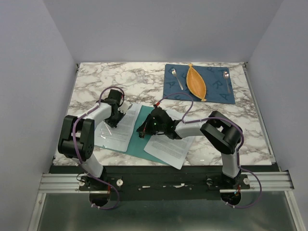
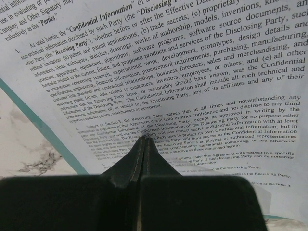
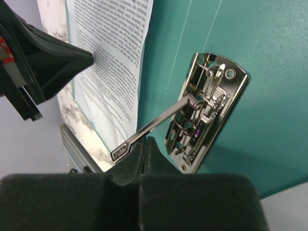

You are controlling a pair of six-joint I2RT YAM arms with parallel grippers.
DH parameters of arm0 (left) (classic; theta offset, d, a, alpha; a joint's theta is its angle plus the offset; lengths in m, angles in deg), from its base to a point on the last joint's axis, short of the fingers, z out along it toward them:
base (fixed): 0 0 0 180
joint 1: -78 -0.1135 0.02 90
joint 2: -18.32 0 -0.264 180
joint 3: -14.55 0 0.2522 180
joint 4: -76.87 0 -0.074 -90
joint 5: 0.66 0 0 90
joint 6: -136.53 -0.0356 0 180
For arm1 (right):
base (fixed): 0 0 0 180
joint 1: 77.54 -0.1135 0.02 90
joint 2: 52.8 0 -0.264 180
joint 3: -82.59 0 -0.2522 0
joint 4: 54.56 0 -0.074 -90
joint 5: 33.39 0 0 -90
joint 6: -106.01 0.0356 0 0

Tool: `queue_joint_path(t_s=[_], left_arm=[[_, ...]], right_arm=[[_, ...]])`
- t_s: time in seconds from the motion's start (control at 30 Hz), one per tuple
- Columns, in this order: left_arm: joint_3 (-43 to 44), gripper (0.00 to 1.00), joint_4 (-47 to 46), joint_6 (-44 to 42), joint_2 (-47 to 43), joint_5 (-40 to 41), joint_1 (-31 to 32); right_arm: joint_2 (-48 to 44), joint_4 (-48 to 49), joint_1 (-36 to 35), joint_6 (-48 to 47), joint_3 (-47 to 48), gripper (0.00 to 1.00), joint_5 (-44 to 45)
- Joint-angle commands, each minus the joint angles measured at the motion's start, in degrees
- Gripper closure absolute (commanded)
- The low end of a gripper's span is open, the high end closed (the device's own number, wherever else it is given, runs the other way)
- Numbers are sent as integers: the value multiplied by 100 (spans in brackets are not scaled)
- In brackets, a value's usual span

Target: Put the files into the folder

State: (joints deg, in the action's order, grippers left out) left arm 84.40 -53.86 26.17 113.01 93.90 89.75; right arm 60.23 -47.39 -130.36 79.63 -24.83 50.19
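The teal folder (image 1: 138, 143) lies open near the table's front edge. One printed white sheet (image 1: 118, 127) lies on its left half, another (image 1: 169, 147) on its right side. My left gripper (image 1: 121, 111) is shut, its tips (image 2: 146, 140) resting on the left sheet (image 2: 192, 72). My right gripper (image 1: 144, 130) is shut, its tip (image 3: 148, 143) touching the raised metal lever marked PUSH (image 3: 120, 152) of the folder's clip (image 3: 207, 110). The teal folder (image 3: 269, 72) and the left sheet (image 3: 110, 57) also show in the right wrist view.
A dark blue placemat (image 1: 219, 91) at the back right holds an orange leaf-shaped dish (image 1: 196, 82) and two pieces of cutlery. The marble table (image 1: 96, 82) has walls on three sides. The left gripper's body (image 3: 48, 62) shows close to the clip.
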Motion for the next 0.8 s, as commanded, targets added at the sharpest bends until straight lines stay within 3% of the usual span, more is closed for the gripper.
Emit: queue_joint_path(t_s=[0.0,0.67,0.7,0.77], left_arm=[[-108,100,97,-135,-249,186,12],[-327,100,26,-372,-338,326,12],[-327,100,26,-372,-338,318,12],[-310,100,26,-390,-338,344,3]], right_arm=[[96,201,52,283,147,99,456],[264,315,614,591,384,99,413],[211,289,615,547,384,99,404],[53,210,658,407,358,85,343]])
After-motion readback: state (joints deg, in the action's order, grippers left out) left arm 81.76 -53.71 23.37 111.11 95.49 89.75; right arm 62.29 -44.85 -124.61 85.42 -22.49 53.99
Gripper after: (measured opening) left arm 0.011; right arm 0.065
